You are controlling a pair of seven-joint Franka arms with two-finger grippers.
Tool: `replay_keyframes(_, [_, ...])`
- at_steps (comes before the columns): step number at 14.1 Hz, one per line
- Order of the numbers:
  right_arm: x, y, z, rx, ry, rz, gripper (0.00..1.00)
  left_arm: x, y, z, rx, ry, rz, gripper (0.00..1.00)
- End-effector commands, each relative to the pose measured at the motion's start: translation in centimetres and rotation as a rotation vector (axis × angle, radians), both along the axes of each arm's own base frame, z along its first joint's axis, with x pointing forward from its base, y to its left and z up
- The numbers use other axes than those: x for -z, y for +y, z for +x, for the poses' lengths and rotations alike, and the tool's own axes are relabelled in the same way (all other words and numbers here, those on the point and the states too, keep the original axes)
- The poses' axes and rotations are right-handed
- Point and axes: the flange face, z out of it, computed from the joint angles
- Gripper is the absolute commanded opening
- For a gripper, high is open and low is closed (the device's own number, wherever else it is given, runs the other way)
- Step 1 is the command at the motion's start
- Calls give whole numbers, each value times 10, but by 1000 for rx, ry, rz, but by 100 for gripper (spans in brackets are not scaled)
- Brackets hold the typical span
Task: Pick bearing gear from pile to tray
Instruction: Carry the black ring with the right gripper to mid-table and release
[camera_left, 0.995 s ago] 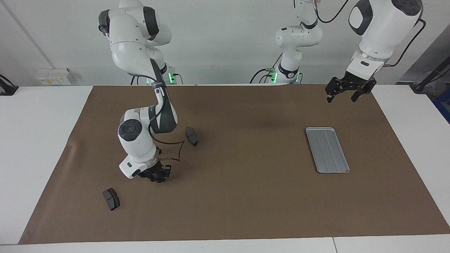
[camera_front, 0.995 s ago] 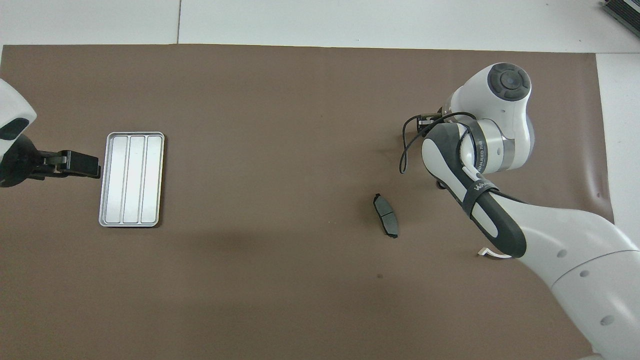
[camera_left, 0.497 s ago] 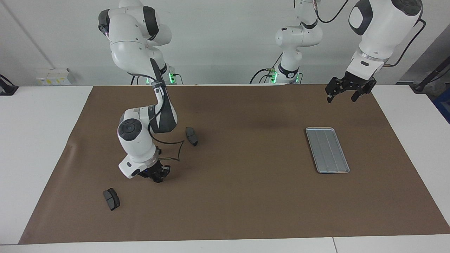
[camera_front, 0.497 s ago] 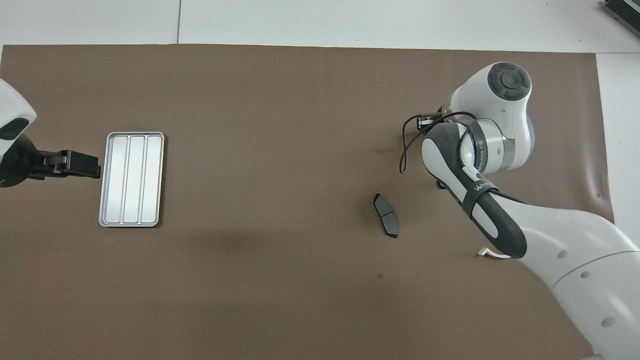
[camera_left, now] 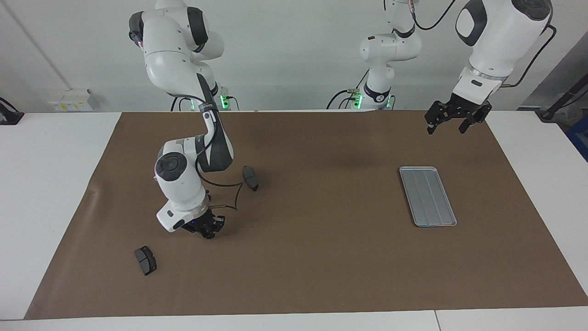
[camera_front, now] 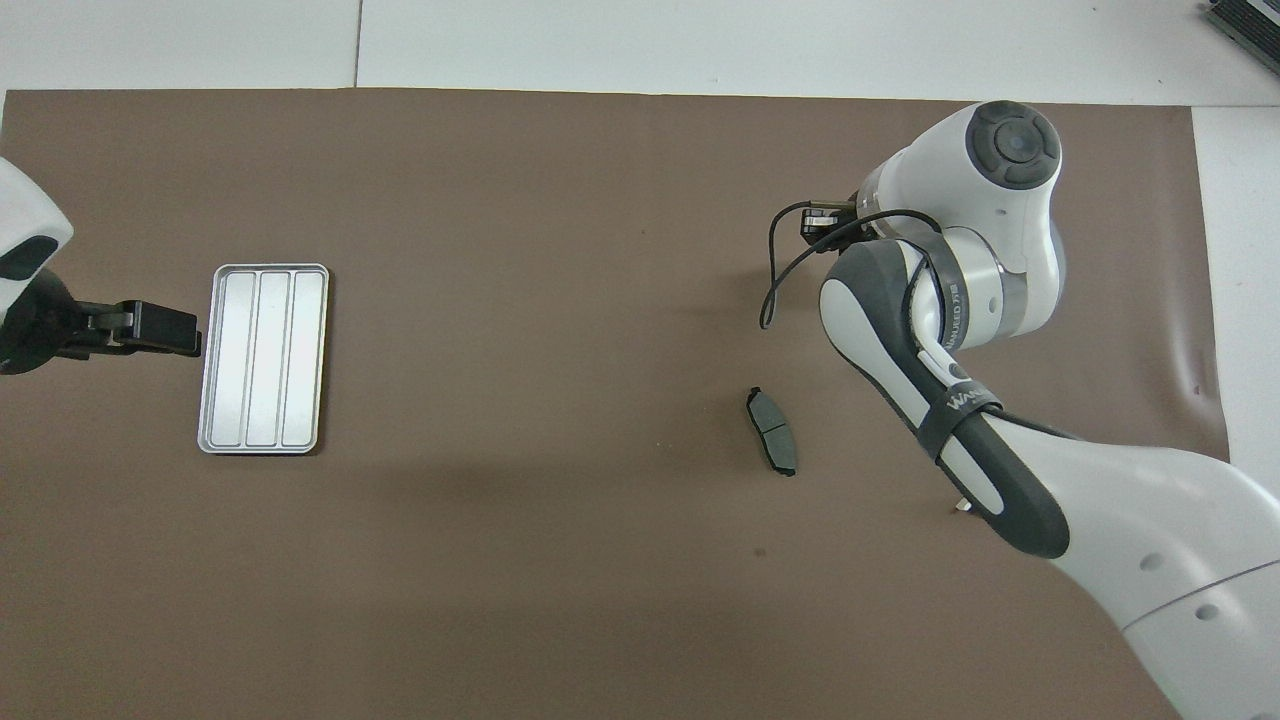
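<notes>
Toward the right arm's end of the mat, right gripper (camera_left: 209, 232) hangs clenched, its catch too small to identify; left gripper (camera_left: 451, 124) waits spread near the empty tray (camera_left: 427, 196), presumably for delivery.

partly legible white lettering on the right arm's strap (camera_front: 955, 395).

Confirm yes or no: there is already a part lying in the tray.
No: the tray shows only its bare grooved floor in the overhead view, with nothing lying in it.
</notes>
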Motion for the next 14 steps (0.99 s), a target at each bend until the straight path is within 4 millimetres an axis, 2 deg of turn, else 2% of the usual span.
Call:
replay_keyframes(1, [-4, 64, -20, 87, -25, 24, 0, -1, 2, -7, -5, -8, -11, 100])
replay_keyframes(5, [12, 141, -56, 184, -43, 56, 0, 0, 2, -7, -5, -6, -10, 100])
replay_keyframes(8, [55, 191, -83, 207, -95, -5, 0, 0, 2, -7, -7, -6, -10, 100])
replay_keyframes(10, [68, 201, -90, 227, -112, -12, 0, 0, 2, -7, -5, -6, -10, 100])
replay_keyframes(12, [72, 207, -96, 217, -105, -13, 1, -1, 2, -7, -5, -8, -11, 100])
replay_keyframes(13, [76, 207, -98, 213, -100, -20, 8, -1, 2, -7, -5, -8, -11, 100])
replay_keyframes(14, [83, 206, -102, 203, -95, -31, 24, -1, 2, -7, -7, -8, -11, 100])
